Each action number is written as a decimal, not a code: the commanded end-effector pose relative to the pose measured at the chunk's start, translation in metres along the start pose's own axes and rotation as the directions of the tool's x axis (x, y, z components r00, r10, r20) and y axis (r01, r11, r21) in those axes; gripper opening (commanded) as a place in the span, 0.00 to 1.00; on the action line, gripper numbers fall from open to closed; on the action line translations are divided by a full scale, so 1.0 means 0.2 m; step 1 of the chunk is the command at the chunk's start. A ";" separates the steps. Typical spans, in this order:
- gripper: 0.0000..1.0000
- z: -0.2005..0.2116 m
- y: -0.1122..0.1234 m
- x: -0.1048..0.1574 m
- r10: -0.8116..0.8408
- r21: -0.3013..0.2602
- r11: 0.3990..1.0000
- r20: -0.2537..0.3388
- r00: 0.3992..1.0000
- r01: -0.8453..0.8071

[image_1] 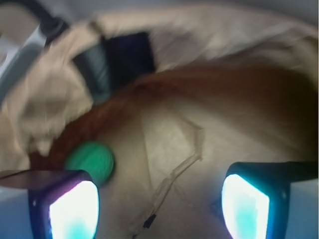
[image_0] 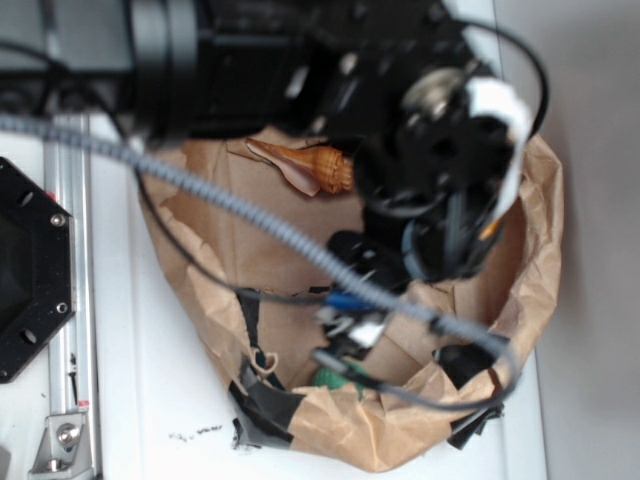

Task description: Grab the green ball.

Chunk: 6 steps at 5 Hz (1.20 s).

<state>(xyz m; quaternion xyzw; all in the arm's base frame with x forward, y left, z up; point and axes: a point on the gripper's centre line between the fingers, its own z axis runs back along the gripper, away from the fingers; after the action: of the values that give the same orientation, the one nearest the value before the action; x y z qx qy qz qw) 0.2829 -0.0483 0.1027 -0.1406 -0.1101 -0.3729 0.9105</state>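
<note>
Glowing fingertip pads (image_1: 74,211) of gripper (image_1: 159,209) spread wide, nothing between. Green ball (image_1: 90,162) touches left pad's upper inner corner, off-centre; shift toward it.

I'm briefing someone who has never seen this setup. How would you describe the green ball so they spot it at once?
Start at the crumpled brown paper bag lying open on the white table. Look inside, near its taped front rim, just ahead of the open pincer, close to one finger. The green ball is small, round, teal and faintly ribbed, unlike the pointed orange seashell at the far side.
</note>
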 end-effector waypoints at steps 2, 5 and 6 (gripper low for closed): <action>1.00 -0.12 -0.28 0.06 -0.284 -0.018 0.959 0.012 0.959 0.284; 1.00 -0.31 -0.37 0.06 -0.299 -0.088 0.951 -0.009 0.954 0.297; 0.00 -0.31 -0.31 0.06 -0.219 -0.079 0.973 -0.025 0.975 0.217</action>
<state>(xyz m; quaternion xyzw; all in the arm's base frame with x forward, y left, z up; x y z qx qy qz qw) 0.2557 -0.1063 0.0497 -0.1589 -0.0856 -0.4649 0.8667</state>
